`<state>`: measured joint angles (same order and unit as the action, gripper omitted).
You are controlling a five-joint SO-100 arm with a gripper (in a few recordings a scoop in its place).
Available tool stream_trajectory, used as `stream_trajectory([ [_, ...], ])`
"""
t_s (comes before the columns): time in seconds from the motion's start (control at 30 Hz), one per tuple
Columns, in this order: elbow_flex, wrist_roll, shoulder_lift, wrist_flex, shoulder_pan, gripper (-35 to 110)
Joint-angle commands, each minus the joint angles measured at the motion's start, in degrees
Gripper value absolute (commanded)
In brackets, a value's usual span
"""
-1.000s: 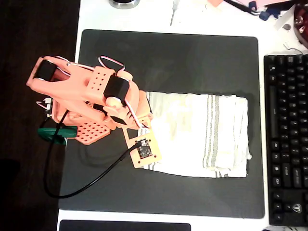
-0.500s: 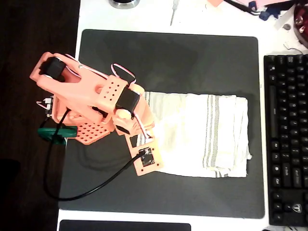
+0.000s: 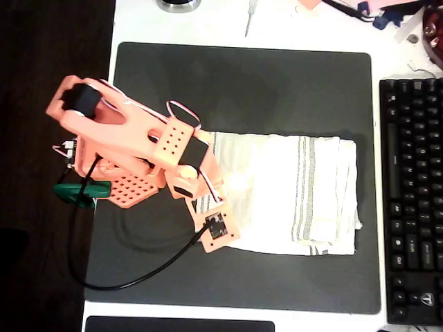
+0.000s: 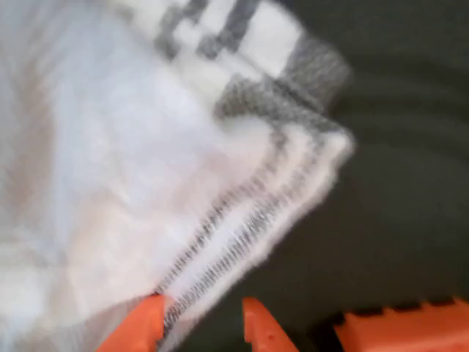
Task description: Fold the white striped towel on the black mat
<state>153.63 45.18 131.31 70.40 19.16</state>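
The white striped towel (image 3: pixel 297 194) lies folded on the right half of the black mat (image 3: pixel 242 83). My orange arm reaches over the towel's left end, and its camera board covers the lower left corner there. In the wrist view the towel (image 4: pixel 146 169) appears close up and blurred, its stitched grey-banded edge running down to my gripper (image 4: pixel 201 326). The edge rests against the left fingertip (image 4: pixel 143 326). A dark strip of mat (image 4: pixel 396 220) shows between the cloth and the right fingertip. The jaws stand a little apart around that edge.
A black keyboard (image 3: pixel 412 200) lies along the mat's right side. Small tools and clutter sit on the white table (image 3: pixel 277 24) behind the mat. A green clamp (image 3: pixel 79 192) holds the arm's base at the left edge.
The arm has swung right and toward the mat's front edge, carrying the gripper along the towel's left end toward its lower corner. The towel's visible part looks unchanged.
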Motion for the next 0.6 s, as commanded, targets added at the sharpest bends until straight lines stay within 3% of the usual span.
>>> stream_trajectory([
  [0.0, 1.67, 0.35, -1.67, -1.93, 0.35, 14],
  [0.27, 3.16, -0.26, -11.16, -12.48, -0.09, 1],
  [0.43, 1.58, -1.67, -9.32, -10.72, -0.88, 0],
  [0.57, -3.52, -3.78, -6.50, -3.16, -2.29, 0],
])
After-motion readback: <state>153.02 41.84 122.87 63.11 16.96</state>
